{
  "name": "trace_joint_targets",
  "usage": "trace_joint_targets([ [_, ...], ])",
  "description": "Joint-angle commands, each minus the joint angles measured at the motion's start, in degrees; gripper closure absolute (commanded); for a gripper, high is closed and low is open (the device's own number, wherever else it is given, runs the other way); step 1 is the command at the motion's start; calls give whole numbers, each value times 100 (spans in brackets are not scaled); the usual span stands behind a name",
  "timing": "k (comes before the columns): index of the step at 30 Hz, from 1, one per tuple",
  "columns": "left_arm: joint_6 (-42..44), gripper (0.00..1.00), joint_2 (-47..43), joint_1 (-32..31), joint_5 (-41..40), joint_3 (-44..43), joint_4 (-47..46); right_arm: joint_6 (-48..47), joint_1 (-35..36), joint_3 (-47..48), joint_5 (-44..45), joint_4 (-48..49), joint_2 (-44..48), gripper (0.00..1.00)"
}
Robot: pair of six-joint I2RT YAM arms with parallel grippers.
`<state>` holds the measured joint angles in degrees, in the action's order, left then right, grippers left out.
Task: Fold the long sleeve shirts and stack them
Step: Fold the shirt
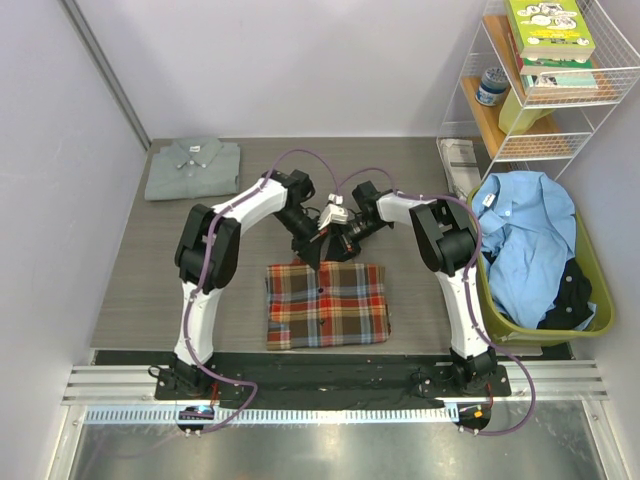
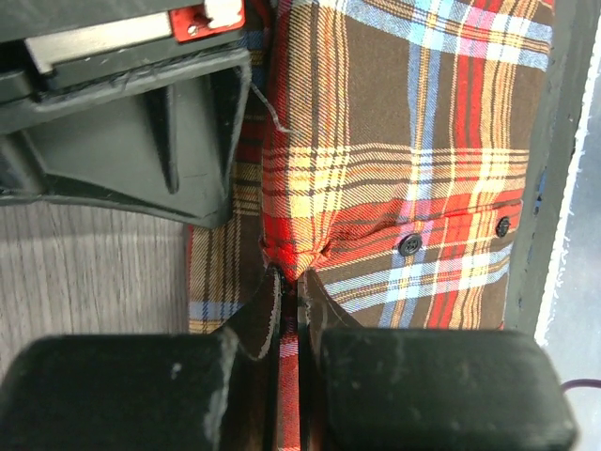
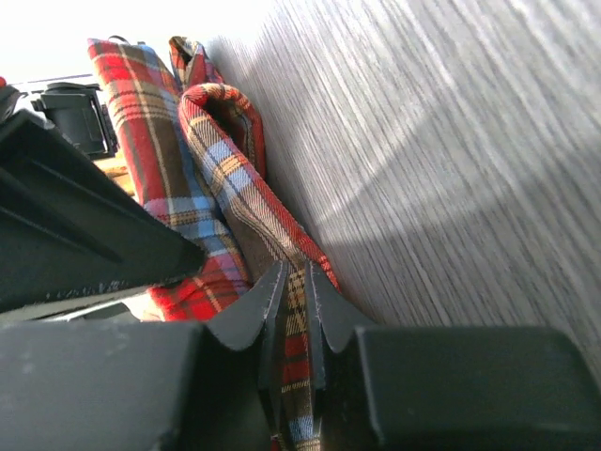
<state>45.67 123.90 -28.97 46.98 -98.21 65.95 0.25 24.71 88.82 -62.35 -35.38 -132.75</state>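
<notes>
The plaid flannel long sleeve shirt [image 1: 327, 305] lies folded into a rectangle on the table in front of the arm bases. Both grippers meet at its far edge. My left gripper [image 1: 311, 252] is shut on a pinched fold of the plaid shirt [image 2: 394, 169], the cloth running between its fingertips [image 2: 266, 305]. My right gripper [image 1: 335, 238] is shut on a plaid edge [image 3: 225, 188] just above the wood. The pale grey long sleeve shirt [image 1: 193, 167] lies folded at the far left corner, apart from both grippers.
A green basket [image 1: 600, 290] holding light blue and dark clothes [image 1: 525, 235] stands at the right table edge. Behind it is a white wire shelf [image 1: 560, 110] with books. A folded paper [image 1: 459, 158] lies at the far right. Grey walls close in the left and back.
</notes>
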Motion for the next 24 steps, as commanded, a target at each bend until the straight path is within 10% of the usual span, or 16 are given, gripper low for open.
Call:
trace_joint_targets([
  [1, 65, 100, -234, 93, -145, 57, -197, -254, 52, 118, 355, -154, -41, 81],
  [14, 108, 100, -288, 269, -181, 39, -163, -350, 34, 232, 583, -268, 38, 77],
  [24, -409, 43, -865, 1050, 108, -163, -21, -816, -712, 1287, 1198, -1295, 618, 44],
])
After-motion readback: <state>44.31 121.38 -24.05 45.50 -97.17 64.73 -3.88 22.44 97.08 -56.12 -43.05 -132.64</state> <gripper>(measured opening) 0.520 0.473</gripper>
